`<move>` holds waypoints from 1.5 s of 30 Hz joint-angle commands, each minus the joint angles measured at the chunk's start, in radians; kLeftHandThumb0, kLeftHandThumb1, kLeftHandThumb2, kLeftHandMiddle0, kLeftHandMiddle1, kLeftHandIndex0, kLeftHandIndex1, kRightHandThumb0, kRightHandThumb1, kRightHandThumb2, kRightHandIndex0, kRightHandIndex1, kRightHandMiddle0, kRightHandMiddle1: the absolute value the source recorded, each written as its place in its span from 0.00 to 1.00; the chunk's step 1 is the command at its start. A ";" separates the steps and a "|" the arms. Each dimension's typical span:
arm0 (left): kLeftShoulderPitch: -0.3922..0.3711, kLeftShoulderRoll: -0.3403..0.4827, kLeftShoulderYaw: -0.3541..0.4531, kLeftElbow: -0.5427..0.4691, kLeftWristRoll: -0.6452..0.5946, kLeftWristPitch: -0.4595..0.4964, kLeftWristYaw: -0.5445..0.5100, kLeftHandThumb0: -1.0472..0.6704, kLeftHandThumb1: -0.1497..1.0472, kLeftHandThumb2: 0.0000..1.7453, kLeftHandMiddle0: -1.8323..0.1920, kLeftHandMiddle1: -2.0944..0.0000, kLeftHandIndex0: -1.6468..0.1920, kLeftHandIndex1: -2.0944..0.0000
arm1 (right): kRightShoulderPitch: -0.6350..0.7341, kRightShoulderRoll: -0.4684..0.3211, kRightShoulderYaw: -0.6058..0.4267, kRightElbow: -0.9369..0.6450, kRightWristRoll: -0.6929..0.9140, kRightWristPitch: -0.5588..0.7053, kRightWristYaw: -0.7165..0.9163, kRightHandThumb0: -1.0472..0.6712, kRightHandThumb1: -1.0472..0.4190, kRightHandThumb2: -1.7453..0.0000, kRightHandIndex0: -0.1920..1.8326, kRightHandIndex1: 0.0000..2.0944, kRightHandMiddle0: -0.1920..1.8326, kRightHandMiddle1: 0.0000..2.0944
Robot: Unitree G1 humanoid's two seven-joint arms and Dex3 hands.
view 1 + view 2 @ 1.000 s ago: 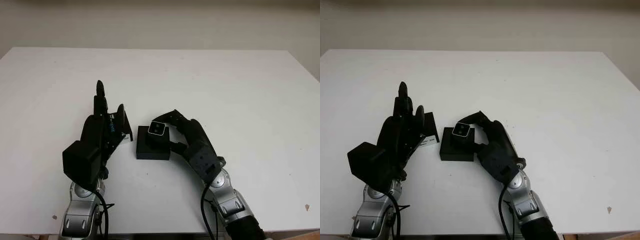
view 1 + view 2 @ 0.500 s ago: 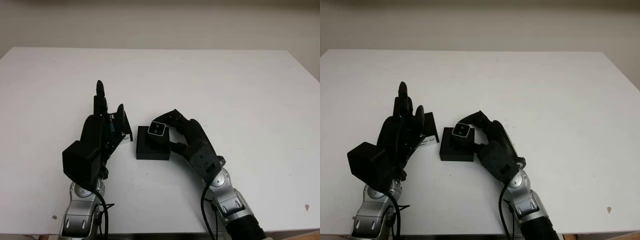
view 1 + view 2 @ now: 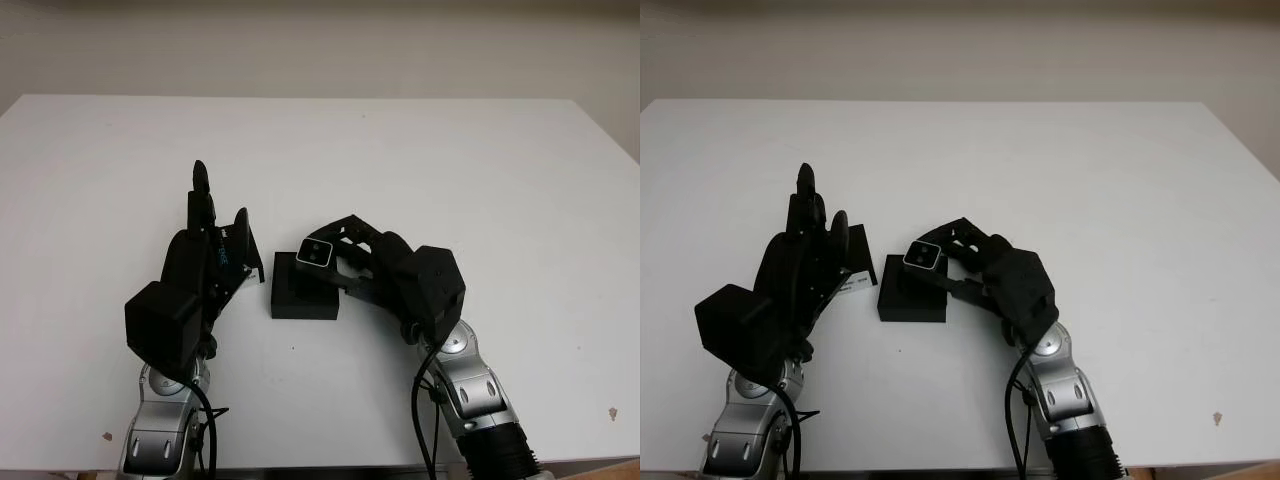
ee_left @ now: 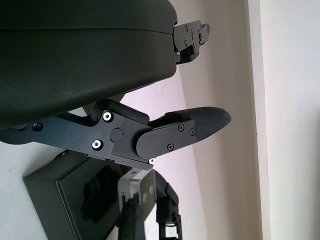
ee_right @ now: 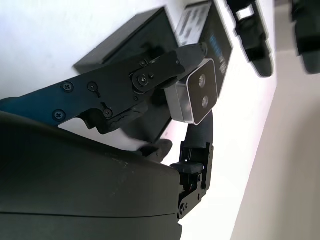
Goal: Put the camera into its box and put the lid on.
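The right hand (image 3: 345,262) pinches the camera (image 3: 315,254) over the box (image 3: 304,292); held tilted, it could catch the rim; the left hand (image 3: 205,262), open, shields the lid (image 3: 852,268).

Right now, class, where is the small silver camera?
The camera is pinched in the right hand, just above the open black box at the table's middle, with the left hand beside the box.

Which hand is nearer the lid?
Left. The left hand sits right against the lid, which lies beside the box. The right hand is across the box, gripping the camera above it.
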 commanded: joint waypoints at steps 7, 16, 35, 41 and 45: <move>-0.003 0.003 -0.001 -0.005 -0.005 -0.004 -0.004 0.27 1.00 0.36 0.99 0.97 1.00 0.98 | -0.021 -0.002 -0.016 -0.091 0.061 0.089 0.028 0.39 0.07 0.97 0.27 0.15 0.25 0.76; -0.005 0.006 -0.003 -0.010 0.004 0.003 -0.001 0.27 1.00 0.37 0.99 0.97 1.00 0.97 | -0.033 -0.044 0.022 0.008 0.006 -0.012 0.051 0.38 0.06 0.97 0.25 0.15 0.24 0.77; 0.007 0.007 0.002 -0.015 -0.003 0.001 -0.005 0.28 1.00 0.36 0.99 0.97 1.00 0.98 | -0.098 -0.089 0.038 0.370 -0.081 -0.354 0.067 0.33 0.06 0.97 0.22 0.13 0.27 0.77; 0.006 0.006 0.004 -0.019 -0.003 0.004 -0.004 0.27 1.00 0.36 0.99 0.97 1.00 0.98 | -0.099 -0.099 0.051 0.373 -0.099 -0.356 0.078 0.33 0.06 0.97 0.22 0.12 0.26 0.77; 0.009 0.006 0.004 -0.025 0.002 0.012 0.000 0.27 1.00 0.36 0.99 0.97 1.00 0.97 | -0.098 -0.104 0.053 0.365 -0.107 -0.342 0.090 0.34 0.06 0.97 0.22 0.11 0.26 0.76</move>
